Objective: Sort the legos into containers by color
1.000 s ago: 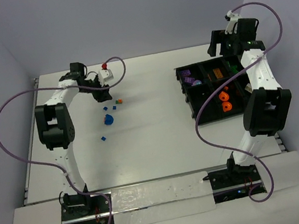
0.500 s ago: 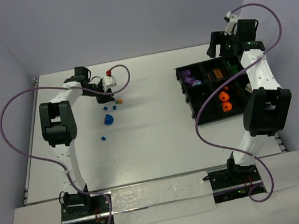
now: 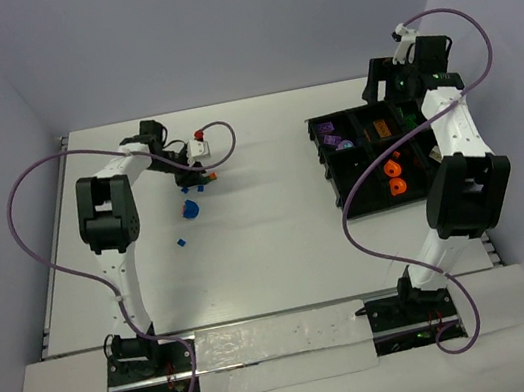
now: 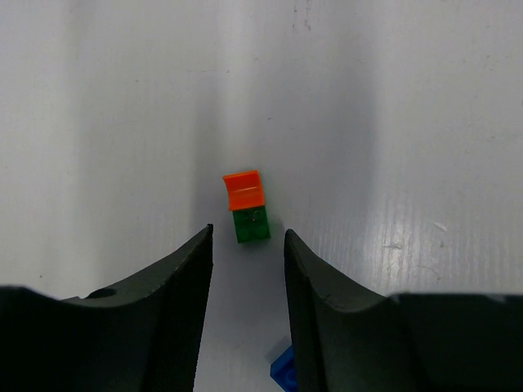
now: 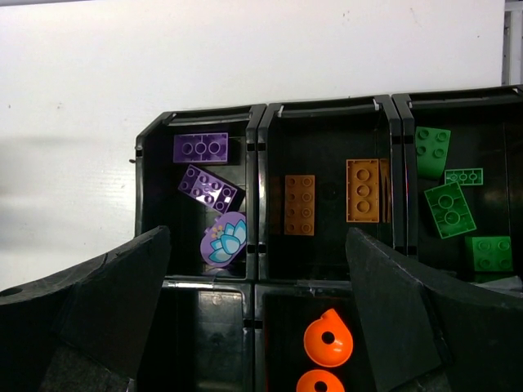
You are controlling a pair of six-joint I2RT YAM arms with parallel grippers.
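My left gripper (image 3: 195, 171) is open low over the table. In the left wrist view its fingertips (image 4: 248, 233) sit either side of a green brick (image 4: 251, 224) that touches an orange brick (image 4: 243, 189); a blue brick (image 4: 282, 372) lies under the right finger. A blue rounded piece (image 3: 190, 209) and a small blue brick (image 3: 181, 241) lie nearer. My right gripper (image 3: 387, 85) is open and empty (image 5: 257, 237) above the black tray (image 3: 322, 160), which holds purple (image 5: 200, 148), brown (image 5: 299, 204), green (image 5: 431, 152) and orange rounded (image 5: 328, 339) pieces in separate compartments.
The tray's lower left compartment (image 5: 204, 327) looks empty. The left arm's purple cable (image 3: 220, 132) loops over the table behind the loose bricks. The table's back edge runs along the wall (image 3: 255, 98).
My left gripper has moved right and nearer, from the back of the table down to the orange and green bricks. The right arm has not moved.
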